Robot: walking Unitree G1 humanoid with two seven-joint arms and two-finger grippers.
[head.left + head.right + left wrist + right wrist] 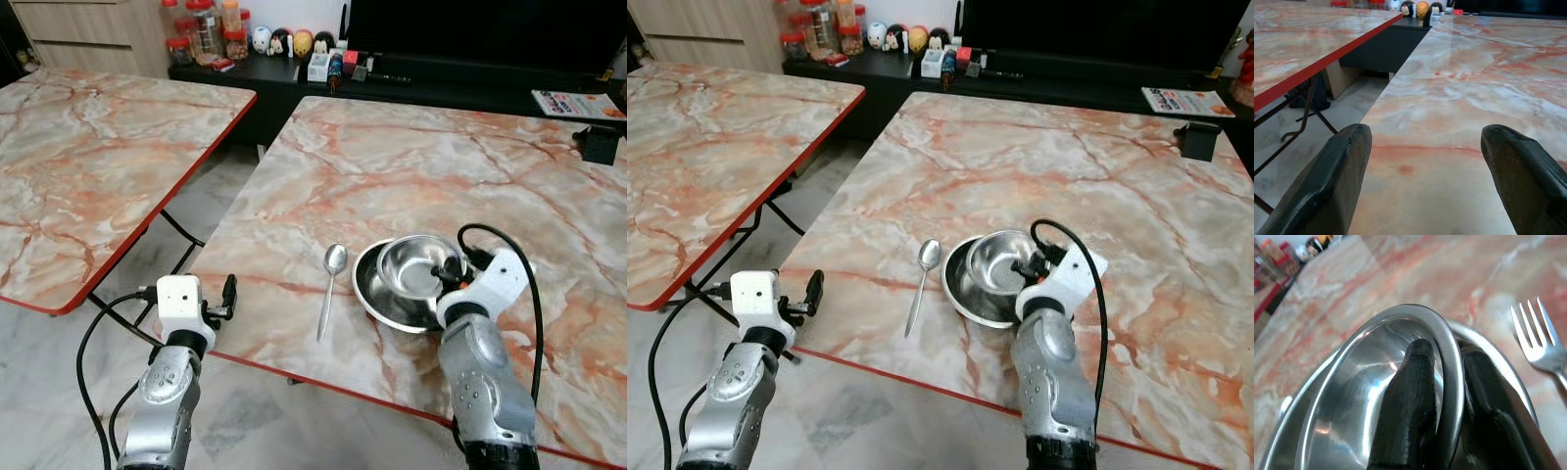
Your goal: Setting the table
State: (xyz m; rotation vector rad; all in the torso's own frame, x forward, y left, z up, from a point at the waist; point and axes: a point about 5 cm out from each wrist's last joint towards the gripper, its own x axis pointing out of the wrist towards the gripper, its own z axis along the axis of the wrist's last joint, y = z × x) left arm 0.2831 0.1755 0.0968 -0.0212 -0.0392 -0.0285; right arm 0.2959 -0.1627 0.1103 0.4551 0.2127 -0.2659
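Right end effector (1449, 396) is clamped on the rim of the small steel bowl (416, 264): one finger (1408, 401) inside the bowl, the other outside, rim pinched between them. Small bowl is held tilted over the larger steel bowl (377, 299), which rests on the near part of the marble tabletop (411, 166), close to its red front edge. Spoon (331, 286) lies flat on the tabletop just left of the larger bowl, not touching it, bowl end pointing away from the robot, handle toward the front edge. Fork (1537, 340) lies on the tabletop beside the larger bowl on its right side, tines visible in the right wrist view; whether it touches the bowl is unclear. Left end effector (1425, 181) is held level at the tabletop's near left corner, well left of the spoon, fingers (1332, 181) spread apart with nothing between them, pointing across the tabletop. Second marble tabletop (98, 147) stands to the left of the first, with a strip of floor between. Beyond the main tabletop's far edge: a low black cabinet (294, 83) carrying jars (201, 29) and small figurines (289, 41). A magazine (576, 103) and a small black box (600, 144) sit at the far right, well away from the bowls.
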